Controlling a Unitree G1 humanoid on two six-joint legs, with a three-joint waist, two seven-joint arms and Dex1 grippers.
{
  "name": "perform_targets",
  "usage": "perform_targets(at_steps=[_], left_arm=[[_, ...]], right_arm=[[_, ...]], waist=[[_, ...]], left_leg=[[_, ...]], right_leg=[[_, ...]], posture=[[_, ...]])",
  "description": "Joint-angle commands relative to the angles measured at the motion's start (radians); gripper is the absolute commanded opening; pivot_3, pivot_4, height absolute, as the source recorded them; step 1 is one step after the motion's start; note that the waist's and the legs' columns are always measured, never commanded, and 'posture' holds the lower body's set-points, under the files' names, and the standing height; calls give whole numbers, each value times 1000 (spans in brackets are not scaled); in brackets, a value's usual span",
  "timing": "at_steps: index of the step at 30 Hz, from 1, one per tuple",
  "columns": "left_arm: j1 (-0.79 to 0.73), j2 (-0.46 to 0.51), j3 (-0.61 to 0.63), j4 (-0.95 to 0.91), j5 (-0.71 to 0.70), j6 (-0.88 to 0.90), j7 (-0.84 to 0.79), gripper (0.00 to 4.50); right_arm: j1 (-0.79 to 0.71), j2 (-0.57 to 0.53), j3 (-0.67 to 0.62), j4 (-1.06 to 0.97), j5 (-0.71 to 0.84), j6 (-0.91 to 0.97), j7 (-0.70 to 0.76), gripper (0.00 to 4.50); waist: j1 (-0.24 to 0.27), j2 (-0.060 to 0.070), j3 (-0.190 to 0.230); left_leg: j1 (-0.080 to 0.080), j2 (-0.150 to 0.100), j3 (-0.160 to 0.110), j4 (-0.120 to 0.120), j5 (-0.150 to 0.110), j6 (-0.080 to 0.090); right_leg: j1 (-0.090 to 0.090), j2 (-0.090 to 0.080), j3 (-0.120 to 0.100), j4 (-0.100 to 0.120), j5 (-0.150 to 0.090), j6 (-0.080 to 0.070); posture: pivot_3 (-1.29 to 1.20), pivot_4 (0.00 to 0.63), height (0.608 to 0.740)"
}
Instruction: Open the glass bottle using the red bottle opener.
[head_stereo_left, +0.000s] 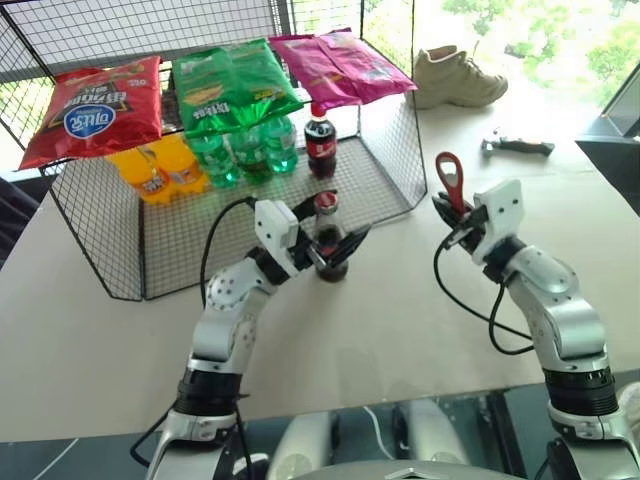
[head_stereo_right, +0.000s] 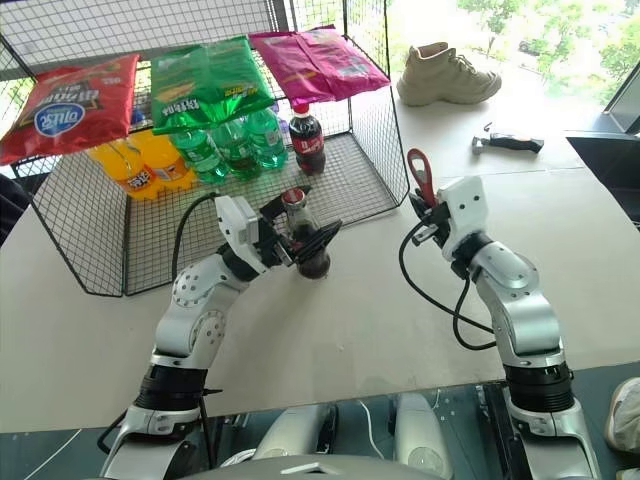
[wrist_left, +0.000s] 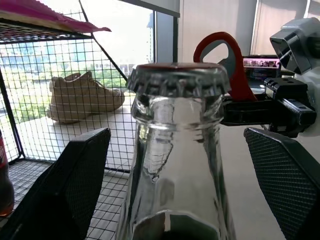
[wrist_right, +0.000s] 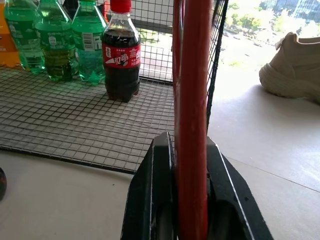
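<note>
The bottle (head_stereo_left: 329, 243) stands upright on the counter (head_stereo_left: 400, 320), just in front of the wire rack (head_stereo_left: 395, 170), its crown cap (wrist_left: 178, 79) on. The left claw (head_stereo_left: 331, 236) has its fingers (wrist_left: 65, 192) spread wide on either side of the bottle's neck, not pressing the glass. The right claw (head_stereo_left: 458, 222) is clamped on the handle of the red opener (head_stereo_left: 451, 181), which stands upright with its loop head on top, well apart from the bottle on the robot's right. Inside the rack stand a plastic cola bottle (head_stereo_left: 320, 142), green bottles (head_stereo_left: 245, 150) and orange ones (head_stereo_left: 160, 168), with snack bags (head_stereo_left: 235, 85) lying on top. A shoe (head_stereo_left: 455, 78) and a black-and-silver tool (head_stereo_left: 517, 147) lie farther back on the counter.
</note>
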Motion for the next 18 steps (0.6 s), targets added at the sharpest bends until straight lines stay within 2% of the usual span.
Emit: perform_targets(at_steps=[1, 8, 11, 15, 16, 18], left_arm=[[-13, 3, 13, -40, -21, 1, 2, 4411], [-13, 4, 9, -23, -17, -4, -10, 4411], [-14, 4, 9, -16, -15, -5, -13, 3730], [-9, 5, 5, -13, -8, -7, -16, 1893], [-7, 6, 4, -12, -7, -8, -16, 1633], [-3, 7, 3, -11, -5, -9, -17, 1556]], right_arm=[[-21, 3, -1, -21, 1, -22, 2, 0], [-16, 3, -5, -28, -1, -21, -1, 0], [-17, 3, -5, -30, -1, -18, -2, 0], [-21, 4, -4, -30, -1, -17, -2, 0], [-22, 4, -3, -29, -1, -17, -2, 0], [-27, 4, 4, -28, -3, -18, 2, 0]], waist=[[0, 0, 0], [0, 0, 0], [0, 0, 0], [1, 1, 0], [1, 1, -1], [0, 1, -1]], left_leg=[[0, 0, 0, 0, 0, 0], [0, 0, 0, 0, 0, 0], [0, 0, 0, 0, 0, 0], [0, 0, 0, 0, 0, 0], [1, 0, 0, 0, 0, 0], [3, 0, 0, 0, 0, 0]], right_leg=[[0, 0, 0, 0, 0, 0], [0, 0, 0, 0, 0, 0], [0, 0, 0, 0, 0, 0], [0, 0, 0, 0, 0, 0], [2, 0, 0, 0, 0, 0], [4, 0, -1, -1, 0, 0]], posture=[[0, 150, 740], [0, 150, 740], [0, 150, 740], [0, 150, 740], [0, 150, 740], [0, 150, 740]])
